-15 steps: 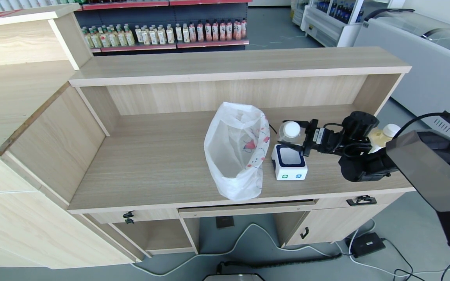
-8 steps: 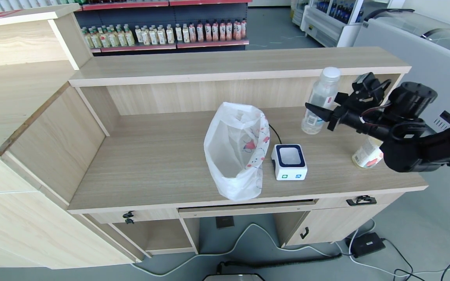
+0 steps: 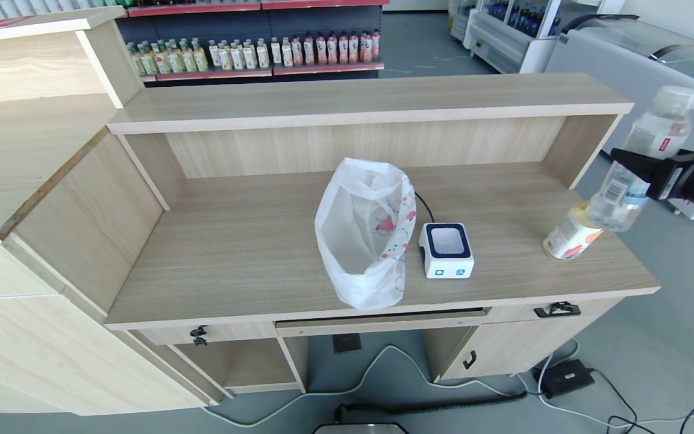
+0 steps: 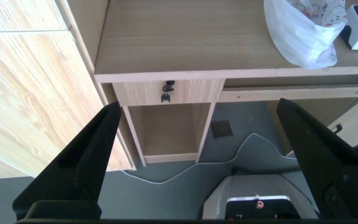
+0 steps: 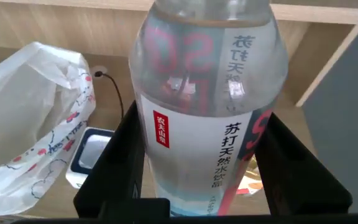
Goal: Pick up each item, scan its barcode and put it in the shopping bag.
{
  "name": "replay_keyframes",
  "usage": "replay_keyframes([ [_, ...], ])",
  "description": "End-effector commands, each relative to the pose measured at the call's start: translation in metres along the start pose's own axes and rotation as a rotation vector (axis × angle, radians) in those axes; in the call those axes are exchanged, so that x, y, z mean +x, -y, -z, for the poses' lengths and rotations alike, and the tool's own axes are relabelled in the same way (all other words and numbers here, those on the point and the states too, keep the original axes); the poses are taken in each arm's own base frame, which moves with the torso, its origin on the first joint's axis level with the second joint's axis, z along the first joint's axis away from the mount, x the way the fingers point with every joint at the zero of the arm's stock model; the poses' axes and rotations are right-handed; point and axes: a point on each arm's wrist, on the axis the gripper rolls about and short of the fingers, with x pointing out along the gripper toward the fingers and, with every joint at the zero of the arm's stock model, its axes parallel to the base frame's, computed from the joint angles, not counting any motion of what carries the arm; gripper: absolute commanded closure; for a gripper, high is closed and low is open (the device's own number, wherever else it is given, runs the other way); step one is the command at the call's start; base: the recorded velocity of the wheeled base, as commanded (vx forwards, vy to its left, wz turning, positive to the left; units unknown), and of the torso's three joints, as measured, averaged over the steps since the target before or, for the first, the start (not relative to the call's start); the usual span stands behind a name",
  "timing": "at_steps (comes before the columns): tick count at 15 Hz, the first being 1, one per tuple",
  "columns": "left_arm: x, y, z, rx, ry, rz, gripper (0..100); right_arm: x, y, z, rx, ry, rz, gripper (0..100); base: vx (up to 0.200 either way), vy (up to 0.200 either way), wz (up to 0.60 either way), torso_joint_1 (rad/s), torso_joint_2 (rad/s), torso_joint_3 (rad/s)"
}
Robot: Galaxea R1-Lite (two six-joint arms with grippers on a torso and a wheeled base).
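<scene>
The right gripper (image 3: 641, 175), clamped on the water bottle (image 3: 654, 135), has carried it away: scanner (image 3: 446, 250) and shopping bag (image 3: 362, 241) now lie well to its left, seemingly lower. The left gripper (image 4: 197, 107) has its fingers apart.

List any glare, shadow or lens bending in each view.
Head view: even light, faint shadows; the counter's long edges bow slightly. Left wrist view: the open left gripper reads as a dark silhouette. Right wrist view: small bright reflections on the water bottle held in the right gripper.
</scene>
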Motion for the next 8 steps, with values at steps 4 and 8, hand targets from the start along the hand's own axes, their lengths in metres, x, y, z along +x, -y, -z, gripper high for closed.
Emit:
replay_keyframes([
  [4,0.0,0.0,0.0,0.0,0.0,0.0,0,-0.034,0.011,-0.005,-0.17,-0.16,0.671,100,0.0,0.0,0.0,0.0,0.0,0.0],
  [8,0.0,0.0,0.0,0.0,0.0,0.001,0,-0.022,0.001,-0.011,-0.185,-0.111,0.648,100,0.0,0.0,0.0,0.0,0.0,0.0],
])
